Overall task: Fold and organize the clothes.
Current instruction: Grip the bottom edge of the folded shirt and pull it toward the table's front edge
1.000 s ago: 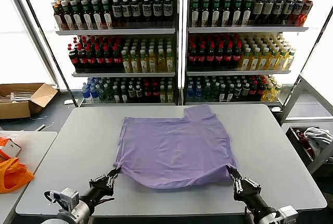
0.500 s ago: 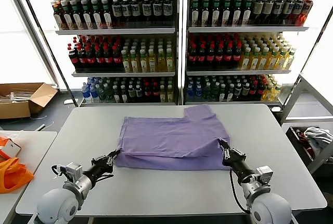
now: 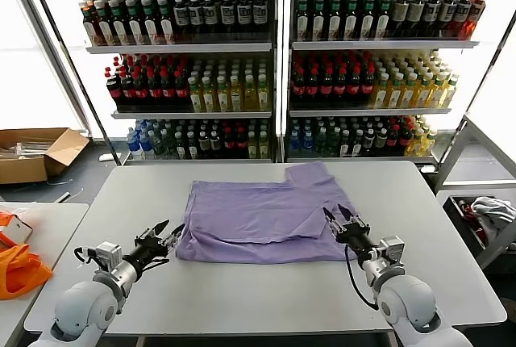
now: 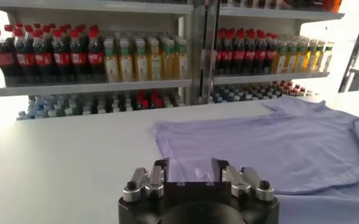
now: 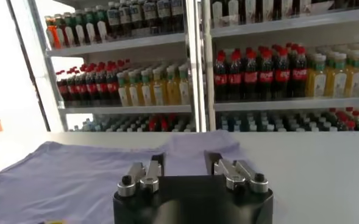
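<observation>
The shirt (image 3: pixel 262 218) lies mid-surface (image 3: pixel 242 298), its near part folded up over the rest, one sleeve sticking out at the far right. My left fingers (image 3: pixel 164 232) are spread apart and empty, just beside the shirt's near left corner. My right fingers (image 3: pixel 339 216) are spread wide too, holding nothing, over the right part of the shirt.

Head camera looks down; wrist cameras (low, close) share shelves (image 3: pixel 278 64).
</observation>
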You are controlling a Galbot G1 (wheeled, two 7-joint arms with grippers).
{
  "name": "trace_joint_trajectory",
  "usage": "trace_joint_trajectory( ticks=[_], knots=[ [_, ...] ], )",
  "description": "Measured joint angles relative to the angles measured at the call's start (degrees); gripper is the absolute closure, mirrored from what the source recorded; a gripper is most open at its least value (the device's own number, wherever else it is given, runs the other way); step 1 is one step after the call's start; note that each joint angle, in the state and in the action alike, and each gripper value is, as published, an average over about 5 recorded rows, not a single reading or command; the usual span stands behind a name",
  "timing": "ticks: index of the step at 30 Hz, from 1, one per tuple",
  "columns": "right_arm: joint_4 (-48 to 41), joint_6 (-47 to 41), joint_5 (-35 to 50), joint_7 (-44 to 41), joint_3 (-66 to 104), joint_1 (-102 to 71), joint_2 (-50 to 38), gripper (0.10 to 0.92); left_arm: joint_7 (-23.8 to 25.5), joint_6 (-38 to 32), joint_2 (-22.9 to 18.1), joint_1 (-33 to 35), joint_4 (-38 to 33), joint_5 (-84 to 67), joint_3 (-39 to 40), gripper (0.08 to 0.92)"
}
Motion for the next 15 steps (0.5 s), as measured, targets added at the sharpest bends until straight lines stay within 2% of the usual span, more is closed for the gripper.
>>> trace_joint_trajectory(
  ticks=[5, 8, 12, 15],
  knots=[
    [1.9, -2.2, -2.4, 1.3, 2.8, -4.6, 0.5, 0.228, -0.5, 0.1, -1.5, 1.6, -0.3, 1.3, 0.6, 0.253],
    [2.5, -3.4, -3.5, 1.9, 3.8, -7.0, 0.9, 0.208, -0.7, 0.3, -2.4, 2.2, -0.3, 2.0, 1.1, 0.197],
    [2.8, -4.5, -4.4, 2.6, 4.3, -9.0, 1.4, 0.250, -0.6, 0.5, -2.8, 2.6, 0.2, 2.6, 1.5, 0.178],
    [3.0, -4.8, -4.9, 2.9, 4.1, -9.9, 1.8, 0.332, -0.3, 0.6, -3.1, 2.9, 0.6, 2.7, 1.7, 0.180]
  ],
)
